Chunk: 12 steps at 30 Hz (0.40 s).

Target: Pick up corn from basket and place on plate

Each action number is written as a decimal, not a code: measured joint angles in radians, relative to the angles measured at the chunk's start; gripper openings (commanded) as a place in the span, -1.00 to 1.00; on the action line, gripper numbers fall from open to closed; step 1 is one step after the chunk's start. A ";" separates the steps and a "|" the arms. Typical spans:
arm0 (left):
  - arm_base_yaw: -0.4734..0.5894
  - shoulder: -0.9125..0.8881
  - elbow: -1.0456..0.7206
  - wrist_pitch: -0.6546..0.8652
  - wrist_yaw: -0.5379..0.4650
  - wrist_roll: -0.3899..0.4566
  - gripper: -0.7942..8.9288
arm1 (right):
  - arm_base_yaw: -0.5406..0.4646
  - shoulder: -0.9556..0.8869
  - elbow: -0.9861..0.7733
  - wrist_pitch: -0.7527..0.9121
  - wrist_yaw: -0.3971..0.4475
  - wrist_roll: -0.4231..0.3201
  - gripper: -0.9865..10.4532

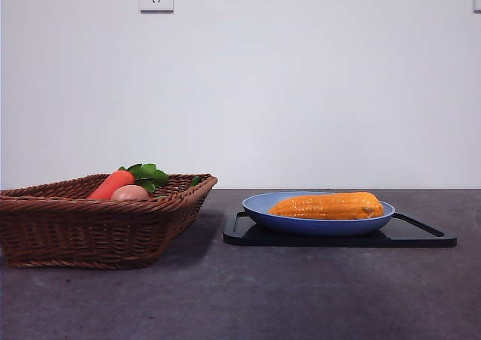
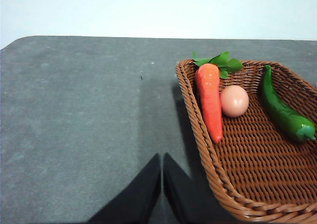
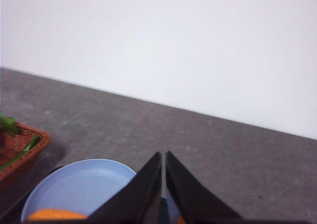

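An orange-yellow corn cob (image 1: 328, 205) lies on its side in a round blue plate (image 1: 259, 208), which rests on a flat black rectangular tray (image 1: 421, 235) on the dark grey table (image 1: 240, 295). Close beside it on the table stands the brown wicker basket (image 1: 83, 227), holding a red-orange carrot (image 2: 210, 98) with green leaves, a pale pink egg (image 2: 234, 100) touching the carrot's side, and a long green pepper (image 2: 285, 113) along the opposite wall. No arm appears in the front view. The left gripper (image 2: 162, 160) hangs above bare table just beside the basket's rim, its two black jaws pressed nearly together with only a thin slit between them and nothing held. The right gripper (image 3: 163, 157) hangs above the plate's far edge, its jaws likewise drawn together and empty, the corn showing at the frame's lower edge.
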 measured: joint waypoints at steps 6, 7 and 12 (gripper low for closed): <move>0.000 0.000 0.000 0.000 0.000 0.000 -0.82 | -0.040 -0.241 -0.262 0.066 0.088 0.008 -0.83; 0.000 0.000 0.000 0.000 0.000 0.000 -0.82 | -0.047 -0.275 -0.297 0.068 0.093 0.008 -0.83; 0.000 0.000 0.000 0.000 0.000 0.000 -0.82 | -0.066 -0.386 -0.417 0.073 0.131 0.008 -0.83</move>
